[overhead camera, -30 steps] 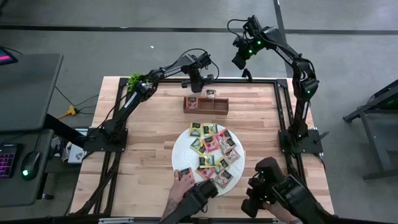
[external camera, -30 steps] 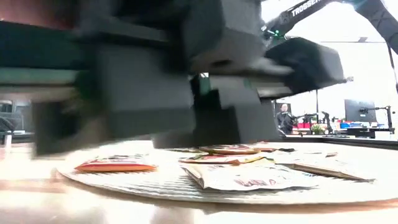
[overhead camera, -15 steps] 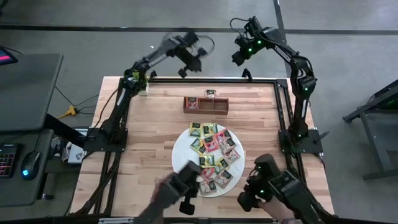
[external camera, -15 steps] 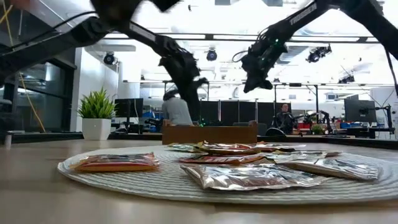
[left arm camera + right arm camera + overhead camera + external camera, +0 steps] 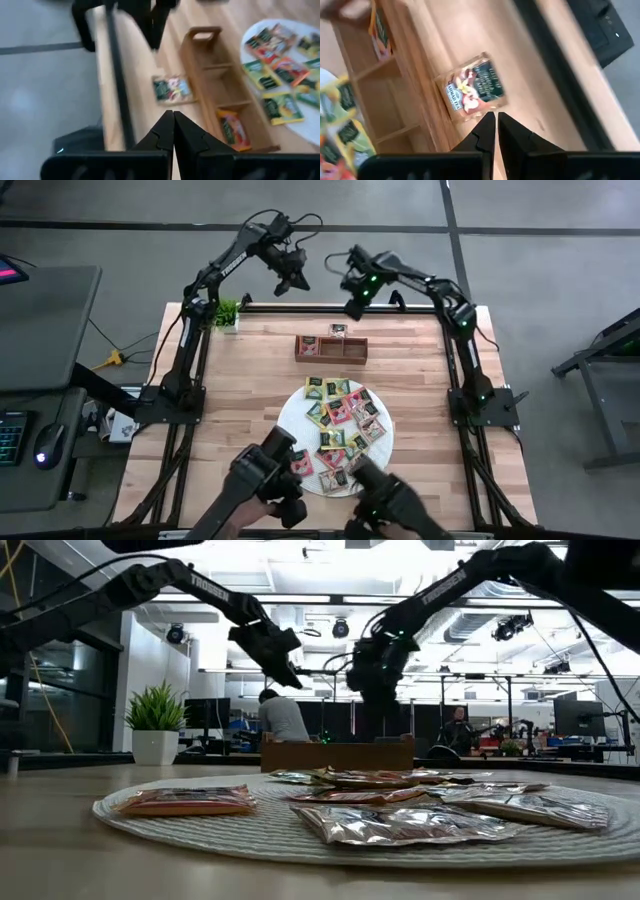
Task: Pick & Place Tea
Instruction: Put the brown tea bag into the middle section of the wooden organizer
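Tea packets: small flat squares (image 5: pixel 340 420) in shiny foil, coloured red, pink, green, yellow and dark. Most lie in a loose heap on the round mat, some overlapping.
Packet in the tray: one orange and green packet (image 5: pixel 231 129) lies in an end slot of the wooden tray.
Packet on the table: one dark green packet (image 5: pixel 475 88) with a fruit picture lies flat on the wood, just beside the tray's long outer wall, on the far side from the mat. It has white writing along one edge, which reads "AHMAD TEA".
Mat: round, white and woven (image 5: pixel 290 420), with ridged rows. It sits near the middle of the table.
Tray: brown wood (image 5: pixel 331 348), long, with three slots and a handle hole in the end wall. It stands just beyond the mat.
Table: pale wood planks (image 5: pixel 240 390) with a black frame around it.
Plant: small and green, in a white pot (image 5: pixel 156 746), at a back corner.
Left gripper: up high past the table's far edge (image 5: pixel 292 278). Its fingers are pressed together and hold nothing.
Right gripper: above the far edge near the tray (image 5: pixel 353 306). Its fingers are nearly together, with a thin gap, and hold nothing.
Writing: "TROSSEN" on an arm in the low view.
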You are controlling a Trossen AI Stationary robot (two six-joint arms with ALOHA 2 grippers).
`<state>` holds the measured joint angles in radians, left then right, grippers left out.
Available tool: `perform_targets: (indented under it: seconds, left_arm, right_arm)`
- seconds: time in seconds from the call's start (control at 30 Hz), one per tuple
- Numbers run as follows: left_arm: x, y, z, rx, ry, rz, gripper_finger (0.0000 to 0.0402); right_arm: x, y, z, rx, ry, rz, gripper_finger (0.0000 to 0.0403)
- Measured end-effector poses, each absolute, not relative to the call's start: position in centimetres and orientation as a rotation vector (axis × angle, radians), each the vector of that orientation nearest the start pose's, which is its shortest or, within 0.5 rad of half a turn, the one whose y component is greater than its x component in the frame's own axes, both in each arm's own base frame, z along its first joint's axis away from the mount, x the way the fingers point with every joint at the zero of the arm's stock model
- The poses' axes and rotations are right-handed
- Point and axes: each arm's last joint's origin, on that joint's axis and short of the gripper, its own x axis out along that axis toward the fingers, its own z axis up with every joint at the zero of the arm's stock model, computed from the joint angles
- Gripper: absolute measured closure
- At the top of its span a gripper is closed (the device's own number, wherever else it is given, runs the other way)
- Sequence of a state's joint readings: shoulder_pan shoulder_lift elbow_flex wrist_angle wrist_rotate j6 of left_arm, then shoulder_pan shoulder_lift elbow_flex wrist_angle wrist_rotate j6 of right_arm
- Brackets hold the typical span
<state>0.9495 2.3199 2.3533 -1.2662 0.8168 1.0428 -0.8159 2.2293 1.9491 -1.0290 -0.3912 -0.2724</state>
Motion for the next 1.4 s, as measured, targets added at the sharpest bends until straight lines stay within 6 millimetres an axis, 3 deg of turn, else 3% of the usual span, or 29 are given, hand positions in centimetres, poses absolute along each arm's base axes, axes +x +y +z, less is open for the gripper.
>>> perform_targets:
  seconds: [0.1,0.27,0.4,0.53,0.77,0.93,1.4]
  left_arm:
    - [29.5,37.1,28.0,0.036,0.674,-0.302,0.0402]
    - [29.0,38.2,27.7,0.03,0.616,-0.29,0.04]
    - [28.1,39.3,27.9,0.03,0.584,-0.252,0.039]
    - [26.6,40.7,28.1,0.005,0.555,-0.195,0.0374]
    - [24.2,42.2,28.3,-0.053,0.481,-0.167,0.0358]
    - [24.0,42.4,28.4,-0.052,0.475,-0.165,0.0357]
    - [25.0,41.9,28.4,-0.04,0.472,-0.189,0.0357]
  right_arm:
    - [33.9,-31.1,20.5,0.404,1.15,-0.158,0.0351]
    - [36.0,-29.4,20.6,0.231,1.166,-0.134,0.0263]
    - [37.1,-28.9,20.4,0.141,1.159,-0.152,0.0194]
    - [37.4,-28.9,19.0,0.135,1.206,-0.164,0.0155]
    - [36.8,-29.4,16.0,0.204,1.316,-0.131,0.0148]
    - [36.5,-29.7,14.7,0.254,1.342,-0.122,0.015]
    - [37.1,-30.4,15.7,0.226,1.249,-0.057,0.0151]
